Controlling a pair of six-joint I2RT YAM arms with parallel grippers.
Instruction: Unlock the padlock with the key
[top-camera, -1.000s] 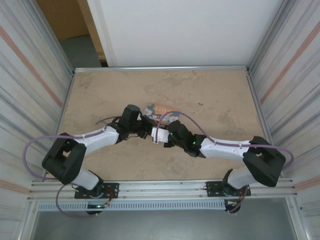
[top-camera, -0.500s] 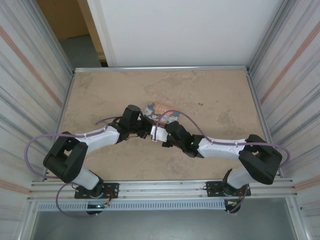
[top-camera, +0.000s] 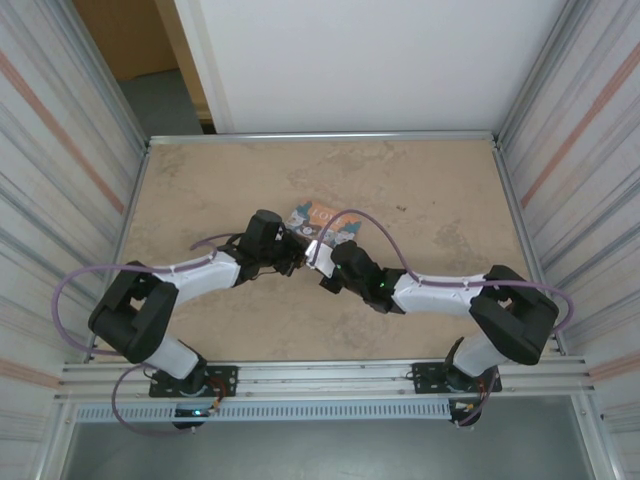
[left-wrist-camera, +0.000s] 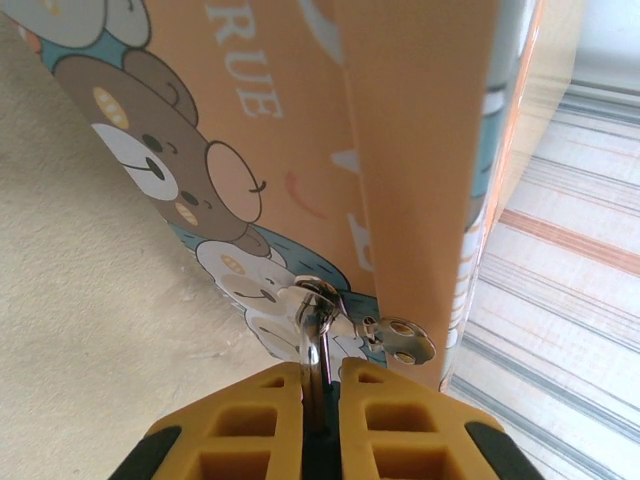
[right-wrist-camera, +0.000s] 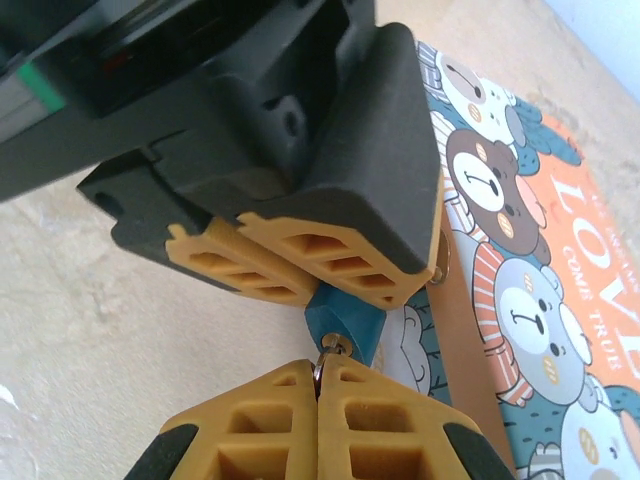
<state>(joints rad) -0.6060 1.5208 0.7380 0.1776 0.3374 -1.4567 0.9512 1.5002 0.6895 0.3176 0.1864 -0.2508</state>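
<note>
The left gripper is clamped on the padlock beside the tin. The right gripper is closed on what seems to be the key.

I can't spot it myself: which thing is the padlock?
Find the cartoon-bear tin on the table. At its near edge the left gripper and right gripper meet. The padlock is the tiny teal-blue block between their yellow pads, far smaller than the orange tin.

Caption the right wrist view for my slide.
Left gripper holds the teal padlock; right gripper pinches the key at its base.
</note>
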